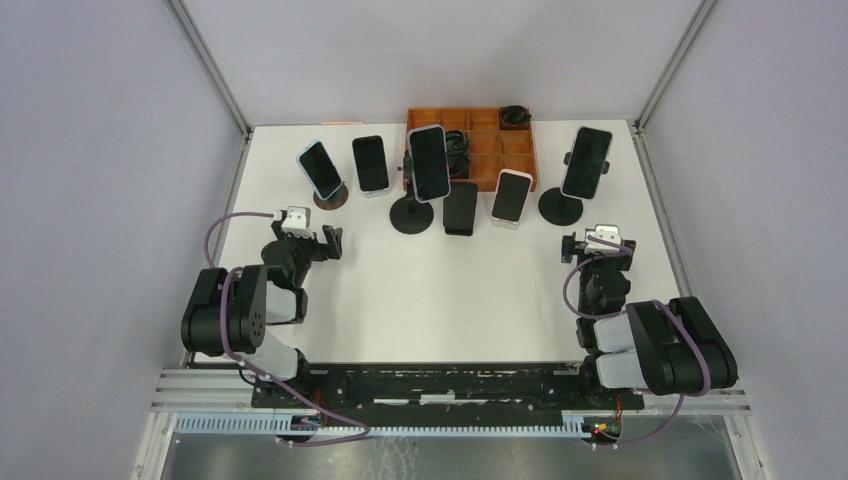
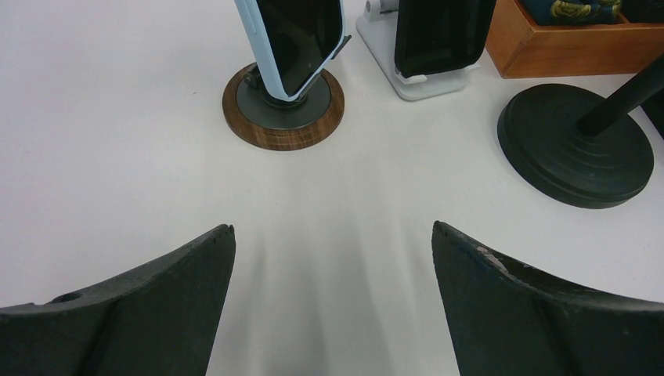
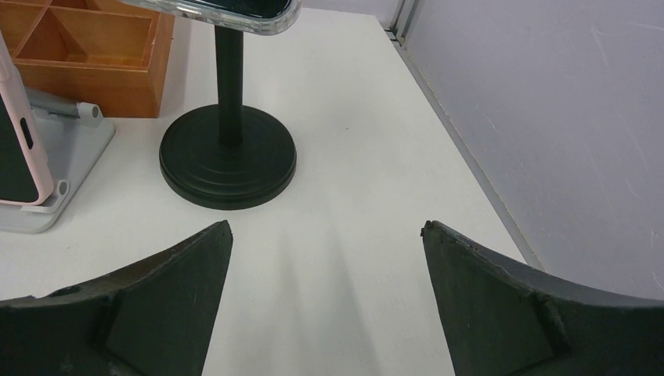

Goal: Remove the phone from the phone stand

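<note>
- Phone in a light blue case: it leans on a round stand with a wooden rim. It is at the left end of a row of six phones across the far part of the desk.
- Second phone: black, and tilted back on a white stand, just right of the first.
- Third phone: the biggest in the top view, held high on a black pole stand with a round base.
- Fourth phone: dark and set low, just right of that base. Its support is too dark to make out.
- Fifth phone: in a pale pink case, propped on a grey stand.
- Sixth phone: in a clear-edged case, on a second pole stand at the right end of the row.
- Five stands can be counted for certain: two tall pole stands with round bases and three low ones.
- One wooden tray, split into compartments, sits behind the middle of the row. Dark cables lie in some of its compartments.
- Left gripper: spread wide with nothing in its grasp. It is above bare desk facing the wooden-rimmed stand, and is apart from every phone.
- Right gripper: also spread wide and empty. It faces the base of the second pole stand, near it but not touching.
- No phone is off its stand, and neither of the two grippers touches one.
</note>
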Robot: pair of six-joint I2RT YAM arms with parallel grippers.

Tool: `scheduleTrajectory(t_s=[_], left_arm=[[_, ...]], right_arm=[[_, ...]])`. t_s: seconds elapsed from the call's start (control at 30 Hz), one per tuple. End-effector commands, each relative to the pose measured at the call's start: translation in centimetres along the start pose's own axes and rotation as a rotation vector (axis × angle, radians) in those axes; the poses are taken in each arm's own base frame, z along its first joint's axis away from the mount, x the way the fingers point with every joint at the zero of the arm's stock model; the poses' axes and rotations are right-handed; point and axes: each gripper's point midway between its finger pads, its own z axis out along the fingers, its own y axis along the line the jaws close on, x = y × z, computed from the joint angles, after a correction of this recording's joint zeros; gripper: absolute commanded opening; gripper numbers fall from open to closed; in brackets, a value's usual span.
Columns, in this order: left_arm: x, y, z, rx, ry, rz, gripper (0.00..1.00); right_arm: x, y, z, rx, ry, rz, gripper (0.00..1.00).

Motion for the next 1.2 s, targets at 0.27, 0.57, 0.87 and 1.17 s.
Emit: scheduleTrajectory(t_s=[0.27, 0.57, 0.87, 1.17], left_arm=[[-5.6, 2.1, 0.6, 0.078, 0.212, -0.034, 1.00], [-10.2, 3.5, -2.5, 0.062, 0.335, -0.107, 1.00], [-12.3, 3.8, -3.8, 0.035, 0.440, -0.196, 1.00], [-13.7, 3.8, -1.6, 0.086, 0.445, -0.255, 1.00]], right_arm=[[0.2, -1.7, -1.9, 0.105, 0.093, 0.180, 0.98], [1.0, -3.1, -3.7, 0.423, 0.324, 0.762, 0.98], [-2.2, 3.8, -3.8, 0.040, 0.488, 0.491, 0.98], [-1.3, 10.9, -8.3, -0.231, 0.633, 0.224, 0.98]])
